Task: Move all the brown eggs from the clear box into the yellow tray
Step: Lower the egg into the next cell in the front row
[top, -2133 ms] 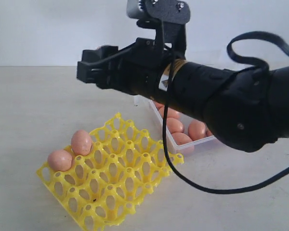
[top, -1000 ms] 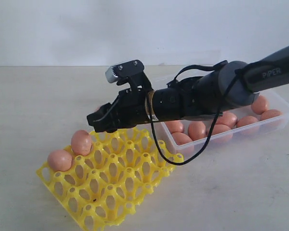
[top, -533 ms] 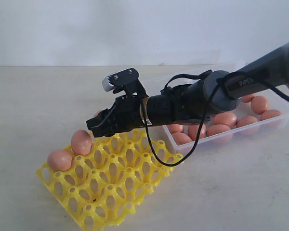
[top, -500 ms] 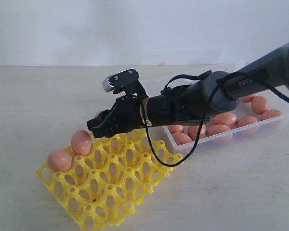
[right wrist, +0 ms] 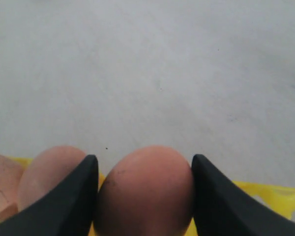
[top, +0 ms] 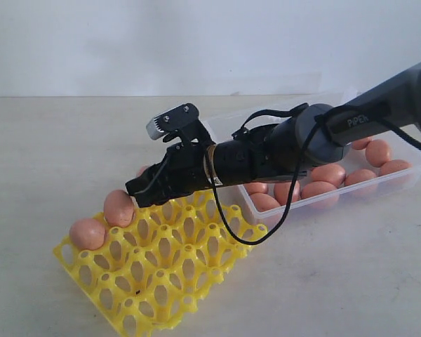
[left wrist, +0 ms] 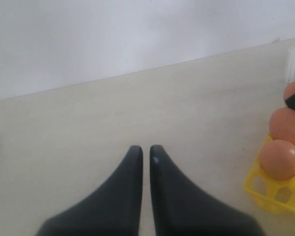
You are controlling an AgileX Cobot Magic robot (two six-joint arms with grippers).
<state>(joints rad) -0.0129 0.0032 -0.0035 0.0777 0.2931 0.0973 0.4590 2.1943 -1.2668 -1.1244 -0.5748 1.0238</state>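
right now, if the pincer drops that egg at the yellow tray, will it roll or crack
The egg looks smooth and rounded, so it likely rolls unless seated in a tray cup. Its shell probably cracks if the right pincer squeezes harder.

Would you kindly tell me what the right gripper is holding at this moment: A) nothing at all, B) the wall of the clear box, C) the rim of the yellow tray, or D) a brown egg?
D: in the right wrist view, the right gripper has a brown egg clamped between its two fingers, with the yellow tray showing behind it.
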